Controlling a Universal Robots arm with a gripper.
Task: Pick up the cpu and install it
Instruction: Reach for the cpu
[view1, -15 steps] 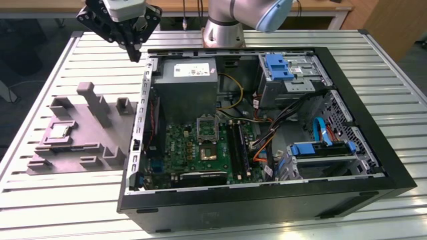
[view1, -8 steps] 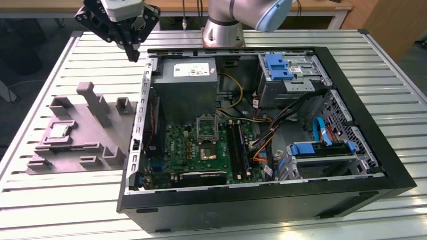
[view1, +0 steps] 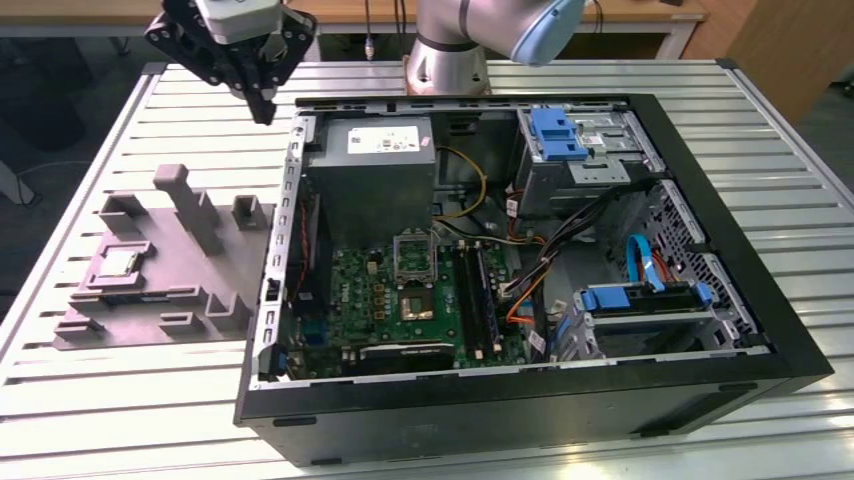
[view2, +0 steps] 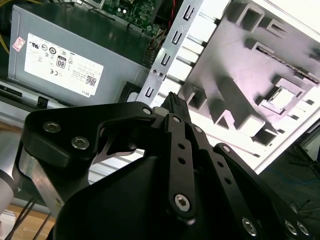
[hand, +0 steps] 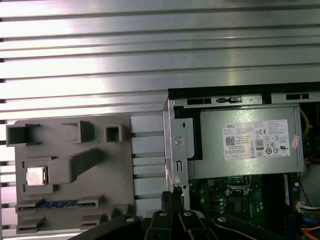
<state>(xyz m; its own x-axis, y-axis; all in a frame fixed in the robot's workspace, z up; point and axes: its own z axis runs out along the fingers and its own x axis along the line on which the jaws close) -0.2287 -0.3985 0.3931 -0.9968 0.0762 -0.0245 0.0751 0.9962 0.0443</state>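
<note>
A slatted metal table (view1: 174, 140) holds an open computer case (view1: 534, 410) and a grey tray (view1: 140, 297). The gripper (view1: 264, 108), fingers pinched together on nothing, hangs at the exterior view's upper left, over the case's corner. The cpu (view1: 118, 262) lies in a tray pocket, well apart.

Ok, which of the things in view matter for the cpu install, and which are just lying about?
For the job:
cpu, sitting in the grey tray
motherboard socket
end effector, near the case's corner

Just there:
power supply
blue drive bracket
blue cable
</note>
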